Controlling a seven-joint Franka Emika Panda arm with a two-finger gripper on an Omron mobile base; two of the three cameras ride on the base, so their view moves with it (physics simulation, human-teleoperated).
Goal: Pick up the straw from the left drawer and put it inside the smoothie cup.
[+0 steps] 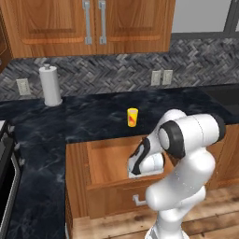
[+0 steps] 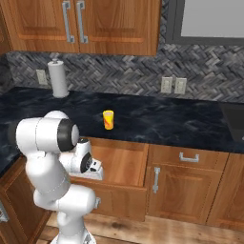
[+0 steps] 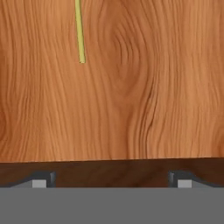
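**Open drawer, straw on its floor, jaws wide and empty**

Left drawer (image 1: 108, 161) pulled out below the counter edge, centre of the left base view; flat wood bottom bare where visible. Silver bar handle on its front partly hidden behind the arm. In the hand view, straw (image 3: 79, 31) lying on the wood grain at upper left, running off the top edge of the frame; lower end visible, upper end cut off, bent tip not seen. Straw too thin to make out in either base view.

Gripper (image 3: 112, 180) at bottom centre of the hand view, fingertips set far apart, fully spread, nothing between them; straw well clear of both tips. Hand itself down inside the drawer in the base views, fingers masked by the wrist.

Smoothie cup (image 1: 132, 117) upright on the counter just behind the drawer, yellow with a red-orange mark; contents at the rim hard to tell at this size.

Counter (image 1: 93, 119) black marbled stone. Paper-towel roll (image 1: 50, 86) upright at upper left, against the grey herringbone backsplash. Wall outlets on the backsplash. Wooden cabinets (image 1: 93, 23) above, with silver handles. Narrower drawer (image 2: 189, 158) closed, right of centre in the right base view. Wood plank floor along the bottom.
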